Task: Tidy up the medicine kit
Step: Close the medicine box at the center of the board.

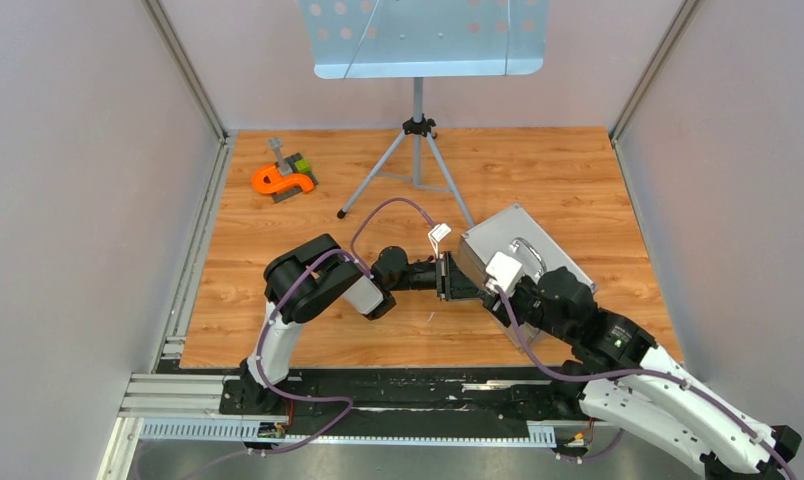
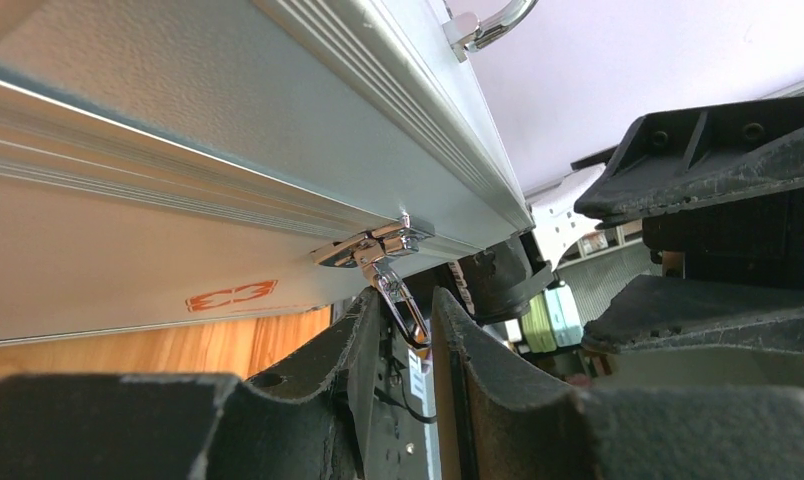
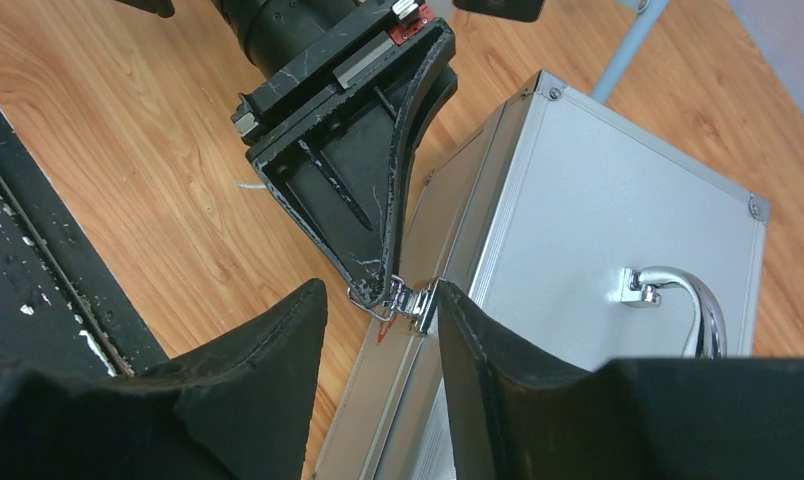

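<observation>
Medicine kit [image 1: 498, 238], a silver metal case, stands on the wooden desk [image 1: 278, 300] right of centre, with its chrome handle [image 3: 693, 295] facing up. From my remote seat I see the left arm [image 1: 318, 285] folded at the elbow, its forearm stretched level across the desk toward the right, so the left jaws point at the kit's near left side. The right arm [image 1: 618, 345] reaches in from the lower right, its wrist above the kit's near corner and the right jaws pointing more sideways than down, to the left. The right jaws are partly open, one finger on each side of the kit's chrome latch [image 3: 410, 300]. The left jaws are drawn close together with the latch's wire loop [image 2: 403, 310] hanging in the narrow gap between them. I cannot tell whether they actually pinch it.
</observation>
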Available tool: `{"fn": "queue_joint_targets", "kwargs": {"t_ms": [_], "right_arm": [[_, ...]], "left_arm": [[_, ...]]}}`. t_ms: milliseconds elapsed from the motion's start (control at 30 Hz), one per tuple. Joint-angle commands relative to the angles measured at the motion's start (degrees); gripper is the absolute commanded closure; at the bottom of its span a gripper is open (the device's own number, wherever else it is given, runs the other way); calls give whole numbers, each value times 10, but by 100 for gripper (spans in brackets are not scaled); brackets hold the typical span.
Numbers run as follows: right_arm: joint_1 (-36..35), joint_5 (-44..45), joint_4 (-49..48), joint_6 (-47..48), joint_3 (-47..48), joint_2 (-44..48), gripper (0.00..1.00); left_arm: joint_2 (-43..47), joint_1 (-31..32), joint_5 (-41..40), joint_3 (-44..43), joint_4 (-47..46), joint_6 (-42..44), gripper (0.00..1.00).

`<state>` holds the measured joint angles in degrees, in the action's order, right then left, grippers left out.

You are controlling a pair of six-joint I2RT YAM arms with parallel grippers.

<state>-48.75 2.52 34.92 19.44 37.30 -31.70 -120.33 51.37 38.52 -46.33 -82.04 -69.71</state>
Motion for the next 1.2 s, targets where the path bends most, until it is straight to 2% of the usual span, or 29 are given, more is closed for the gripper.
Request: {"fn": "queue_joint_targets", "kwargs": {"t_ms": [0, 567, 700, 833, 1167], "right_arm": [[-35, 64, -11, 17, 3, -2, 54], [-144, 163, 77, 9, 17, -40, 57], [-170, 189, 74, 7, 11, -58, 62], [-181, 206, 54, 3, 0, -51, 71], [-188, 260, 21, 13, -15, -79, 74]], "left_arm": [[26, 3, -9, -30, -49, -12, 66], [41, -4, -12, -39, -49, -37, 66], [43, -4, -10, -37, -49, -39, 66], [43, -4, -9, -36, -49, -40, 66], [44, -4, -8, -34, -49, -42, 66]]}}
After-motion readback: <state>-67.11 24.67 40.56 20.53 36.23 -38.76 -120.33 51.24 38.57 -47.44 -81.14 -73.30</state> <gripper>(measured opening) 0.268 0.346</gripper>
